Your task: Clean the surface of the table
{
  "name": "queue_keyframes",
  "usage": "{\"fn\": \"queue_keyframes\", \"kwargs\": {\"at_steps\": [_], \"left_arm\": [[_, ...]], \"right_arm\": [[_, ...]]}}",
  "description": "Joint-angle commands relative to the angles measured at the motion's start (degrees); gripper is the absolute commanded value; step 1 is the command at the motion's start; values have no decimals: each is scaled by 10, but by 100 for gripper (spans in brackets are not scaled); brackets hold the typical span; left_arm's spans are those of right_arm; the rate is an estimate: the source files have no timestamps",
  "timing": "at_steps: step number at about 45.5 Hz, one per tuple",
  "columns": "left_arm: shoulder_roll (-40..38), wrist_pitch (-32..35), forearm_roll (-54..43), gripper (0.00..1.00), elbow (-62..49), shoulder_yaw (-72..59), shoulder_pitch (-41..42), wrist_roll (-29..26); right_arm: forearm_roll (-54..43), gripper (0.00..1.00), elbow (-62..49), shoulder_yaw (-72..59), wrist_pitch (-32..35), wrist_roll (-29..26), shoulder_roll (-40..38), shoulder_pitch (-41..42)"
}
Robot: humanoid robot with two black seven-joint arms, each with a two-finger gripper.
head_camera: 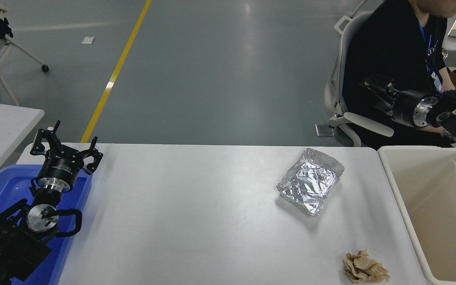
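A lab or industrial test hall: smooth grey floor (pixel 212 71) with a yellow line (pixel 113 75) painted on it; wheeled office chairs (pixel 344 107); white table (pixel 192 221); a lanyard-wearing person (pixel 402 55).
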Motion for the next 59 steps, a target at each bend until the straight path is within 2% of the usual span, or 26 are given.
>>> {"fn": "queue_keyframes", "kwargs": {"at_steps": [1,12,25,42,50,59], "left_arm": [[1,0,0,100,0,0,0,0],[0,0,0,100,0,0,0,0],[0,0,0,100,0,0,0,0],[0,0,0,100,0,0,0,0],[0,0,0,100,0,0,0,0],[0,0,0,100,0,0,0,0]], "right_arm": [[-117,98,22,-84,7,33,2,35],[-176,94,35,-110,4,44,53,63],[-179,93,34,-203,-1,44,133,60],[-196,93,21,-302,-2,44,184,72],[-210,92,-13,-319,-33,44,209,48],[-255,95,-19,-355,-31,44,209,27]]}}
